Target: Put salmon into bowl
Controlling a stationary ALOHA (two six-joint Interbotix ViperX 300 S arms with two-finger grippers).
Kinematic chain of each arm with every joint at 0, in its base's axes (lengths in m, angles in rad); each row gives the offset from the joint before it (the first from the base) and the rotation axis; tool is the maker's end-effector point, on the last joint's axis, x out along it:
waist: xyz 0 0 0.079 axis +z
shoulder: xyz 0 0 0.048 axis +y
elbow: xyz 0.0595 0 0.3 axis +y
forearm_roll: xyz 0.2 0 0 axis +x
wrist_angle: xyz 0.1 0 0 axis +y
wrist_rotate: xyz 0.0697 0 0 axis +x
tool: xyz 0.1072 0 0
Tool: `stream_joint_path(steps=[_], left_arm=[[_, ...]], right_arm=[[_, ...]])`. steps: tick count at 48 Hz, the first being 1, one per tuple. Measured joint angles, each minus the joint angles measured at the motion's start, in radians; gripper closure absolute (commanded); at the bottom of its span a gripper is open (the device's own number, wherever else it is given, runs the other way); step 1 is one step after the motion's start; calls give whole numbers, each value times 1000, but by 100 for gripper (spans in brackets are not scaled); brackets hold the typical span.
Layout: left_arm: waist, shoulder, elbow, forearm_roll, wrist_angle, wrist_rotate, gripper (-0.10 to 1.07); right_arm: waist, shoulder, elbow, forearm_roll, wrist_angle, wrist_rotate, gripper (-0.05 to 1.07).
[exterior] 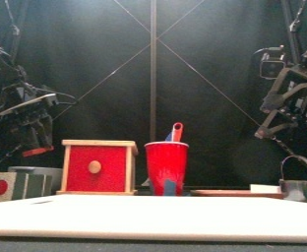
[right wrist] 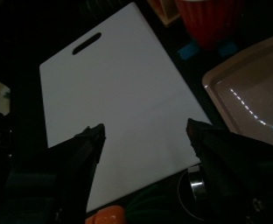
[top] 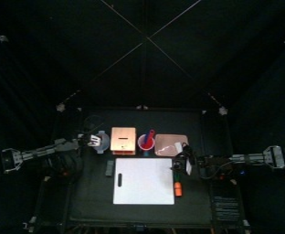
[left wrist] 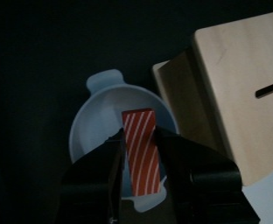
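Black left gripper (left wrist: 145, 171) jaws at the left wrist frame's bottom clamp a reddish-pink, white-striped strip of salmon (left wrist: 143, 149), hanging over the round pale bluish-grey bowl (left wrist: 104, 118) at centre. Right gripper (right wrist: 150, 144) stands wide, holding nothing.

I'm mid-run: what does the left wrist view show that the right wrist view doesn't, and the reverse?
Left wrist only: the salmon held between the left gripper jaws, right over the bowl.
Right wrist only: the open right gripper over the white cutting board, the red cup, a tray.
Shared: the black table and a wooden box.
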Motion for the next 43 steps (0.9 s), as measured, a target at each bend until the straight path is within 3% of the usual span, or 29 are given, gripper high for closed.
stream_joint_path(steps=[22,32,43], left_arm=[[5,57,5,52,-12,2,6],[0,43,5,52,-17,3,4],[-94,-55,5,86,-117,3,4]], right_arm=[[-2,0,-6,15,0,3,0],[0,0,-6,17,2,0,0],[-2,-5,-6,14,0,-9,0]])
